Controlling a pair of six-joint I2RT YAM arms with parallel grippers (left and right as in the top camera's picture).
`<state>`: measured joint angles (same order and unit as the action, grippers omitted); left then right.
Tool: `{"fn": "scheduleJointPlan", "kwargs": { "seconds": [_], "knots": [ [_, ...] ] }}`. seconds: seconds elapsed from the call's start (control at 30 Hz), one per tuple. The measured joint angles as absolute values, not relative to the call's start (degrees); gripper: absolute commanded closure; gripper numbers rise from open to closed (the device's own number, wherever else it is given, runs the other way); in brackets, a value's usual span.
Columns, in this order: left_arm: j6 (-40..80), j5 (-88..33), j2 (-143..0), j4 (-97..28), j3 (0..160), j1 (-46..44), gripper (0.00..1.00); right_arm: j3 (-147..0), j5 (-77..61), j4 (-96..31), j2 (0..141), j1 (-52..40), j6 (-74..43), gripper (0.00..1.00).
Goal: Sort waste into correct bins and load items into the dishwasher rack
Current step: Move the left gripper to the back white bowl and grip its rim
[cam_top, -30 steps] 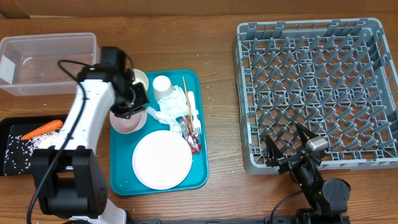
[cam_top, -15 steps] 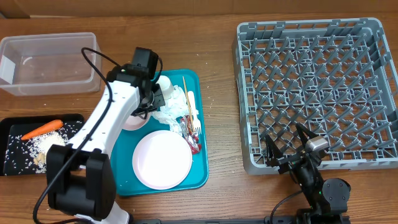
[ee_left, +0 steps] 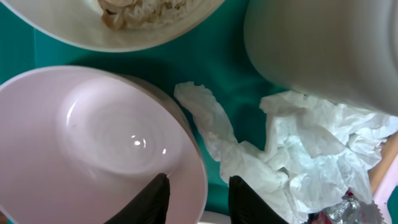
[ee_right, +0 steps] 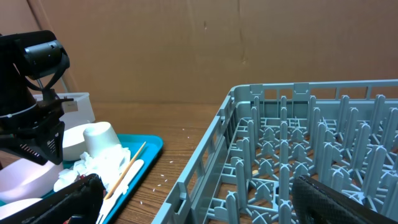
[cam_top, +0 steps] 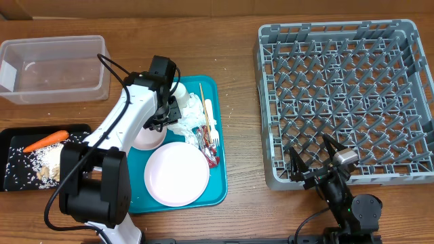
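Note:
My left gripper (cam_top: 165, 116) hangs low over the teal tray (cam_top: 218, 190). In the left wrist view the left gripper (ee_left: 199, 200) is open, its jaws astride the rim of the empty pink bowl (ee_left: 93, 143) with a gap on both sides. Crumpled napkins (ee_left: 305, 155) lie just right of it, below the white cup (ee_left: 323, 50). A second bowl (ee_left: 143, 15) holds beige scraps. The plate (cam_top: 176, 173), fork (cam_top: 211, 123), stick (cam_top: 202, 102) and red wrapper (cam_top: 210, 154) lie on the tray. My right gripper (cam_top: 320, 163) stands open at the grey rack's (cam_top: 346, 95) front edge.
A clear tub (cam_top: 54, 68) stands at the back left. The black tray (cam_top: 13, 132) in front of it holds a carrot piece (cam_top: 45, 140) and beige scraps (cam_top: 46, 157). Loose grains dot the wood between tray and rack.
My left arm has swung right from the tray's left edge to the bowl's right rim beside the napkins, and its jaws have parted. The right arm has not moved.

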<state>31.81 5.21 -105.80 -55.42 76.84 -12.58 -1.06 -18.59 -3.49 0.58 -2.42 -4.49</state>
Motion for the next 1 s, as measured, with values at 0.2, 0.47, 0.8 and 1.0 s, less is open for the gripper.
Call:
{"fn": "scheduleJointPlan", "kwargs": {
  "seconds": [0.2,0.47,0.8,1.0],
  "knots": [
    [31.42,6.13,-106.06,-62.48,81.52,-12.56,0.51,-1.06,-18.61,-3.53,0.58,-2.42,-4.49,0.0],
    [29.87,11.55,-106.15,-64.01,97.51,-6.5,0.4,-1.06,-18.61,-3.53,0.58,-2.42,-4.47,0.0],
    [26.85,-6.87,-107.42,-57.56,97.67,1.56,0.42,-1.06,-18.61,-3.53,0.58,-2.42,-4.49,0.0],
    [27.92,-6.98,-111.35,-55.99,97.67,-2.74,0.36,-1.06,-18.61,-3.53,0.58,-2.42,-4.49,0.0]
  ]
}}
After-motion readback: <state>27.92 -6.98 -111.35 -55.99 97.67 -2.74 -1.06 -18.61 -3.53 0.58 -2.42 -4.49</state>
